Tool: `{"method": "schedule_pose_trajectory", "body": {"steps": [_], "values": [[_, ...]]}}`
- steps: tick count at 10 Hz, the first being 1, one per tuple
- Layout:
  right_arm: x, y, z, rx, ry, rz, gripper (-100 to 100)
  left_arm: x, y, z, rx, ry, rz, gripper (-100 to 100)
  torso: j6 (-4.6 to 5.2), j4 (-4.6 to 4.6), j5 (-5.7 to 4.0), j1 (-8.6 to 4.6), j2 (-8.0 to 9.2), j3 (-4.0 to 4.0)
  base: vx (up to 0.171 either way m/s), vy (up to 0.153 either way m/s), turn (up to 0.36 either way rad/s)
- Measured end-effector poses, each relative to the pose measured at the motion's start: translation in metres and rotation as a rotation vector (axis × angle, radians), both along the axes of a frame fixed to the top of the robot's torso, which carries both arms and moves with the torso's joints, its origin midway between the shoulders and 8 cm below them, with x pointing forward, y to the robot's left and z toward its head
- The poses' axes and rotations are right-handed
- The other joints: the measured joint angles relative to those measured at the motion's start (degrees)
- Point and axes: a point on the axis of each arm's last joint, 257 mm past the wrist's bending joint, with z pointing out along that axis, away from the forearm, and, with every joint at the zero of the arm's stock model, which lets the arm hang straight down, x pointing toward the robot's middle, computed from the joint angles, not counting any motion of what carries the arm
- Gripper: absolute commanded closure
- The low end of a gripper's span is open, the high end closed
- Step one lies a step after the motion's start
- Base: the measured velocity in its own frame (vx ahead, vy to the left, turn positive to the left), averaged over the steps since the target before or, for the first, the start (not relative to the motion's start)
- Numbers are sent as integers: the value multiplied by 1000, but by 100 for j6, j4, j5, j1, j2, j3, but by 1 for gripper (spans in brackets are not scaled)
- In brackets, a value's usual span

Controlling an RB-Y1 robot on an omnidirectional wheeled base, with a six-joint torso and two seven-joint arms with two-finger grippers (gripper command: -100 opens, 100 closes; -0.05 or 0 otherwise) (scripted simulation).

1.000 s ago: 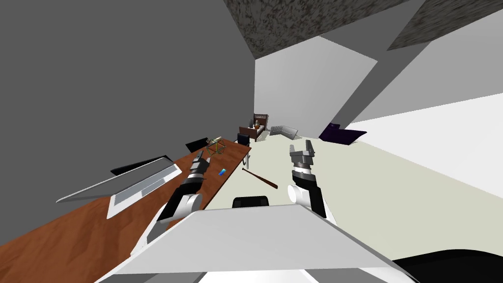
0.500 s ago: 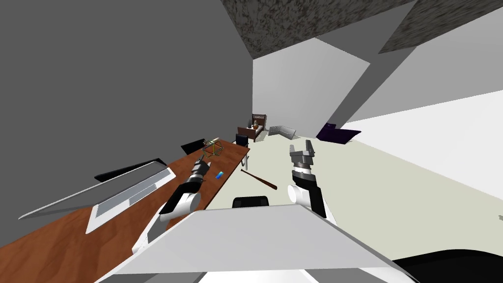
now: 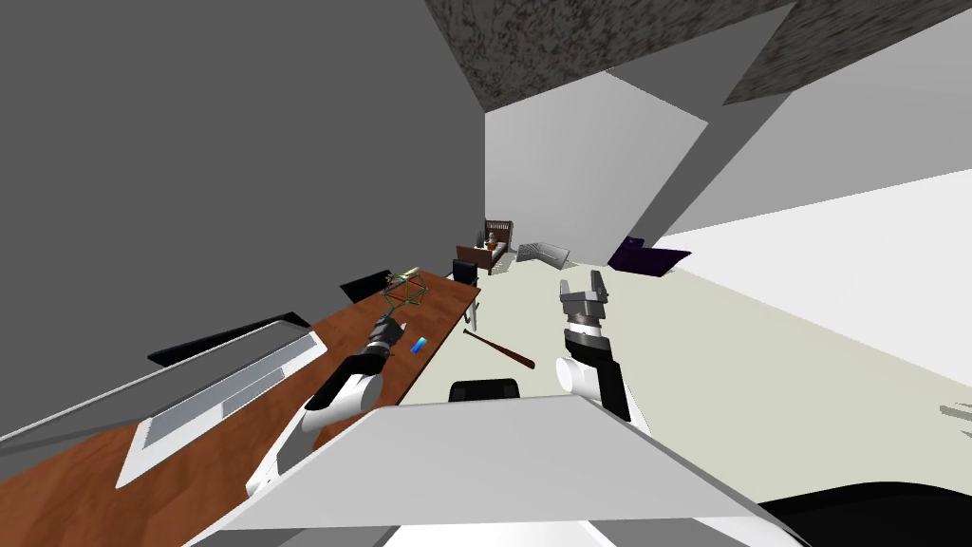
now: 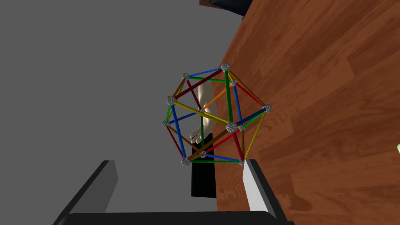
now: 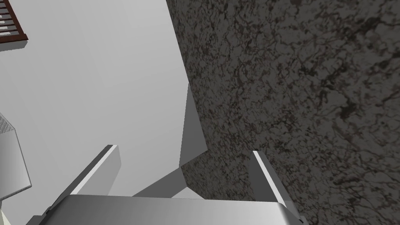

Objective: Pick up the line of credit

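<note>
the left gripper (image 3: 386,328) hangs over the wooden table (image 3: 190,465), fingers spread wide and empty. what looks like a small blue card (image 3: 419,346) lies near the table's edge, just beside it. the right gripper (image 3: 582,282), off the table, gapes empty too.

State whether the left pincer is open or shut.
Open: the left pincer has fingers wide apart, gripping nothing, facing the coloured rod polyhedron.

My own view swings, so the table (image 3: 190,465) and the laptop (image 3: 223,389) slide left and nearer in the head view. The left gripper (image 3: 385,327) drops lower over the table and pulls back toward me, ending closer to the blue card (image 3: 418,346), just left of it.
</note>
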Motion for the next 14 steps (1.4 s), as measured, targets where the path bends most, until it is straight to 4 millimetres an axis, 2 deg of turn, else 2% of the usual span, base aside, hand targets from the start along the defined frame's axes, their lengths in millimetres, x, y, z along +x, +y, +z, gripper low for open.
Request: {"method": "schedule_pose_trajectory", "body": {"steps": [7, 8, 9, 12, 14], "values": [[0, 0, 0, 0, 0, 0, 0, -22, 34, -81, -182, 224, 82, -100, 1, 0, 0, -1, -3, -2, 57, -12, -46], [0, 0, 0, 0, 0, 0, 0, -26, 39, -88, -202, 251, 92, -100, -1, 0, -1, -2, 0, 0, 70, -7, -49], [0, 0, 0, 0, 0, 0, 0, -32, 47, -100, -234, 285, 109, -100, 0, -1, 0, 2, -5, -2, 58, -2, -32], [0, 0, 0, 0, 0, 0, 0, -49, 50, -131, -309, 376, 150, -100, -1, 0, 0, -1, 1, 0, 59, -10, -51], [0, 0, 0, 0, 0, 0, 0, -64, 60, -147, -360, 432, 181, -100, -1, 0, 0, 1, 0, 0, 39, -3, -14]]}}
